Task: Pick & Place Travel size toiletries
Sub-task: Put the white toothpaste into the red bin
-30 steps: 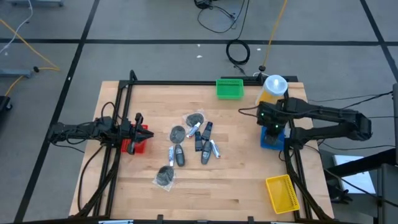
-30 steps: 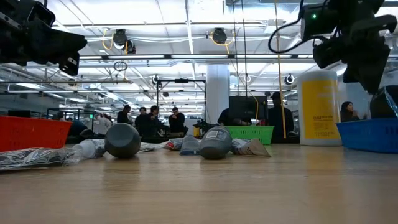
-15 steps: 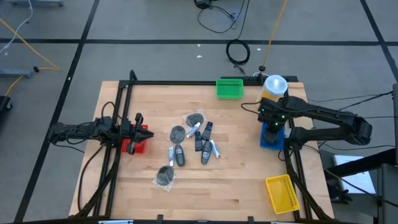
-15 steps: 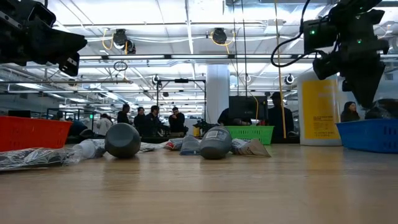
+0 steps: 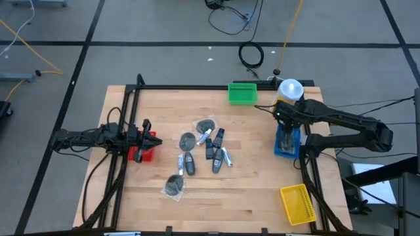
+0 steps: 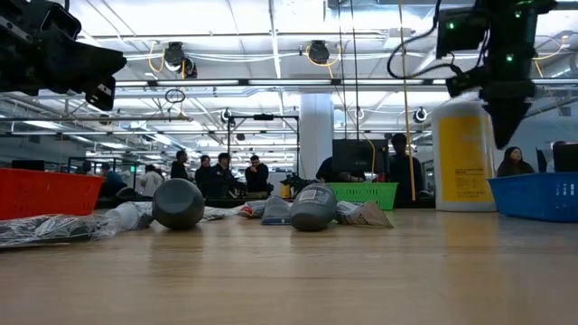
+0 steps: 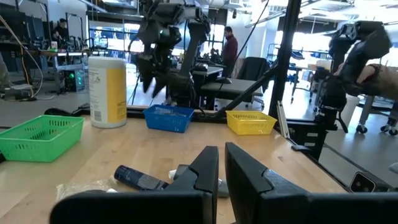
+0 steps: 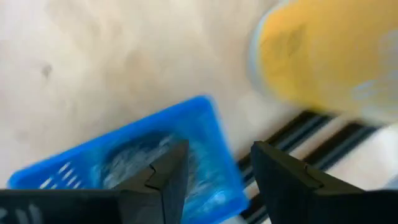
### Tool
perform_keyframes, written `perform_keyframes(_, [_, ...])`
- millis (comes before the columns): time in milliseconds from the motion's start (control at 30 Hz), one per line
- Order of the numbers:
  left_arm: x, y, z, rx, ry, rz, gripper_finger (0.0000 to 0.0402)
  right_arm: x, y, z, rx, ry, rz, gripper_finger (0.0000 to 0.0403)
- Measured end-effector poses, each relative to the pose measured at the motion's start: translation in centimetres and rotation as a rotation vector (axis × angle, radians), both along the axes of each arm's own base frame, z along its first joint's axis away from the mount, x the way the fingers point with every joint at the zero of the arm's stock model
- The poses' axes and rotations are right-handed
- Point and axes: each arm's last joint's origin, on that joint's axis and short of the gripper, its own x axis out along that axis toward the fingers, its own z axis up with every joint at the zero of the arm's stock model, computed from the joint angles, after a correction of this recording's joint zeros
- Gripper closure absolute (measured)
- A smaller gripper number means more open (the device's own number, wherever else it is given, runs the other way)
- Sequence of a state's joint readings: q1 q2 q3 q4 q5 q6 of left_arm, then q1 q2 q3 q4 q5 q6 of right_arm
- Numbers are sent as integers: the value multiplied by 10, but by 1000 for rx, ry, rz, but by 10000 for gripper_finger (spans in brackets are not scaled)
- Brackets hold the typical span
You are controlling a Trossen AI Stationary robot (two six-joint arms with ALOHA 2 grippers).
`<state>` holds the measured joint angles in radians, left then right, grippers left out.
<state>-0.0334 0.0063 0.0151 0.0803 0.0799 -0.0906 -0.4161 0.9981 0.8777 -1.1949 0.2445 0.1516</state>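
Looking straight down from the high view, most of the travel size toiletries (image 5: pixel 200 152) lie loose in a cluster near the middle of the counter (image 5: pixel 249 190): several round grey packets and slim dark tubes, touching or just beside one another, with one packet (image 5: pixel 174 186) set apart toward the near edge. The right gripper (image 5: pixel 283 117) hangs above the blue basket (image 5: pixel 287 144) by the right edge, next to the yellow bottle (image 5: pixel 289 92). The left gripper (image 5: pixel 146 136) waits over the red basket (image 5: pixel 144 151) at the left edge. A green basket (image 5: pixel 242 93) sits at the far edge and a yellow basket (image 5: pixel 296 202) at the near right corner.

The low view shows the cluster (image 6: pixel 312 208) undisturbed on the counter and the right gripper (image 6: pixel 506 113) raised clear of the blue basket (image 6: pixel 535 195), carrying nothing visible.

The left wrist view shows the left jaws nearly closed on nothing, with a dark tube (image 7: pixel 140 178) lying beyond them.

The right wrist view shows the right jaws spread and empty above the blue basket (image 8: pixel 205 118), where a pale wrapped shape appears to lie, too blurred to identify.

Judgement: the task is at an early stage; at most one item seems placed, and the bulk of the pile is left to move.
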Motion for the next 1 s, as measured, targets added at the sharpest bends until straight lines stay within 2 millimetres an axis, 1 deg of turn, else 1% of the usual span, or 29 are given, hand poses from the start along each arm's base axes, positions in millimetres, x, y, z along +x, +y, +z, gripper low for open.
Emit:
perform_keyframes(100, [0, 0, 1, -1, -12, 0, 371, 16, 3, 7, -101, -127, 77, 246])
perform_keyframes(200, [0, 0, 4, -18, -39, -2, 371, 38, 12, 7, -183, -324, 209, 252])
perform_keyframes(300, [-1, 0, 5, -63, -46, -8, 371, 60, 26, -3, -258, -560, 349, 256])
perform_keyframes(400, [-1, 0, 5, -143, -35, -16, 371, 75, 42, -27, -285, -795, 519, 260])
perform_keyframes(500, [-1, 1, 5, -189, -33, 0, 371, 77, 56, -55, -252, -1052, 736, 261])
perform_keyframes(567, [0, 1, 5, -195, -32, 2, 371, 72, 65, -69, -187, -1249, 841, 261])
perform_keyframes(600, [0, 1, 5, -185, -31, 4, 371, 68, 68, -74, -172, -1335, 867, 262])
perform_keyframes(667, [1, 1, 4, -159, -20, 11, 371, 64, 70, -81, -161, -1443, 847, 262])
perform_keyframes(733, [3, 1, 3, -132, -17, 27, 371, 65, 70, -88, -153, -1447, 783, 263])
perform_keyframes(800, [5, 1, 6, -105, -36, 42, 371, 72, 73, -97, -143, -1388, 769, 262])
perform_keyframes(900, [9, 1, 12, -107, -91, 48, 371, 89, 82, -105, -185, -1300, 802, 257])
perform_keyframes(1000, [15, 1, 15, -84, -121, 58, 371, 107, 89, -111, -237, -1248, 795, 249])
